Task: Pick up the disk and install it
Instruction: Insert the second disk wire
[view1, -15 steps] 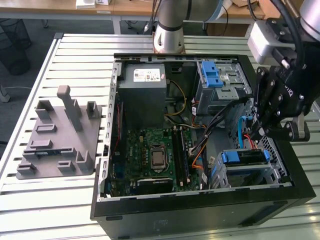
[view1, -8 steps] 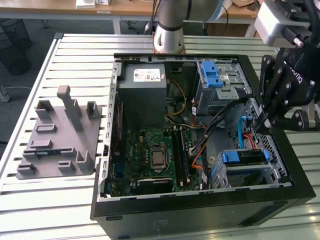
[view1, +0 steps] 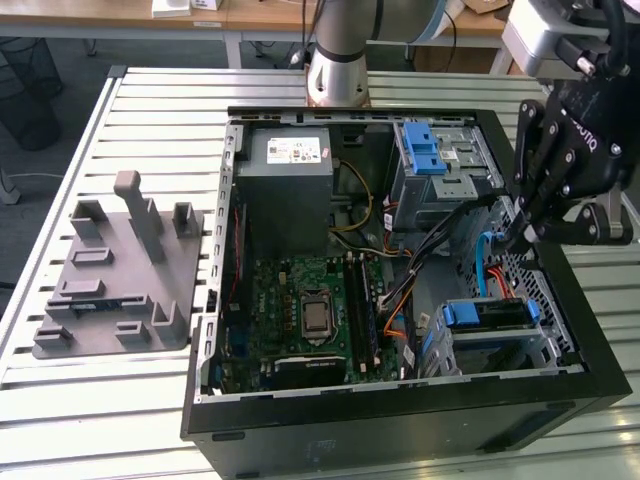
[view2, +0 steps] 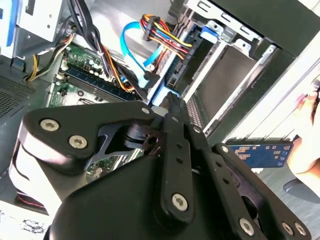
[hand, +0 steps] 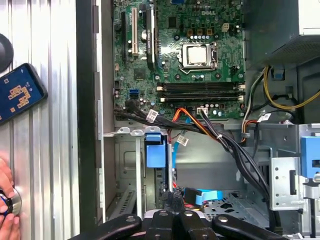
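- Jaws: gripper (view1: 519, 238) hangs over the PC case (view1: 400, 420) at the exterior view's right edge. Tips are pinched together to a point w/ nothing between them that you can see, so treat it as closed and empty.
- The disk (view1: 490, 314) isn't on the desk (view1: 150, 100). It sits on edge in the lower drive bay, in the case corner at the exterior view's lower right, w/ blue rails showing at both ends.
- Key relation: the disk lies just below the tips and a bit toward the exterior view's left, near but not touching as far as you can tell. Its long axis runs across the exterior view, left to right, roughly square to the fingers' line.
- In the first wrist view the blue rail end (hand: 154, 150) stands straight ahead of the gripper (hand: 175, 220), w/ the blue SATA lead (hand: 202, 196) closer in.
- My read: the disk looks seated or nearly so. Can't tell if it's fully home.
- Cable bundle (view1: 440, 245) runs close by the bay, so mind it.
- Psn's hand (hand: 7, 220) and a phone (hand: 20, 92) lie on the desk outside the case wall.
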